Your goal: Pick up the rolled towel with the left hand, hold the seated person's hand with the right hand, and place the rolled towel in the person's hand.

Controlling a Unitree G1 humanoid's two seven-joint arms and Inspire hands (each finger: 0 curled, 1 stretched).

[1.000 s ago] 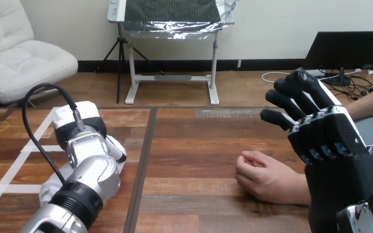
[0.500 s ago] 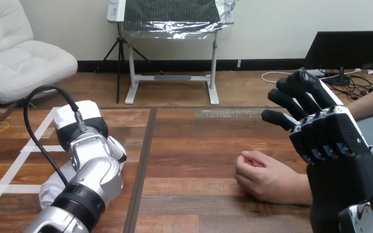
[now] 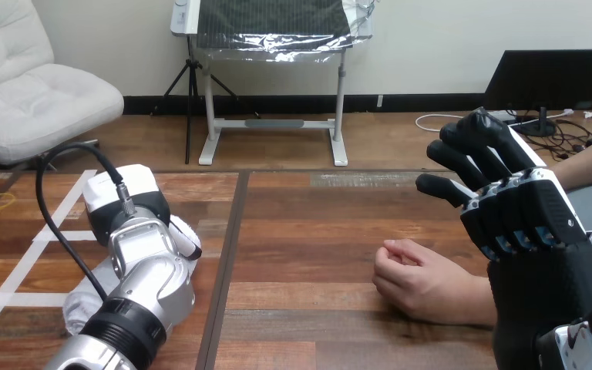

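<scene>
Right hand, fingers straight, hangs apart from person's hand.

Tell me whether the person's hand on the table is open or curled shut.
Curled shut: the person's hand lies on the table in a loose fist.

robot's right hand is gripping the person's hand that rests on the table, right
No. In the head view the right hand is raised with straight fingers, none curled round the person's hand, which does rest on the table.
</scene>
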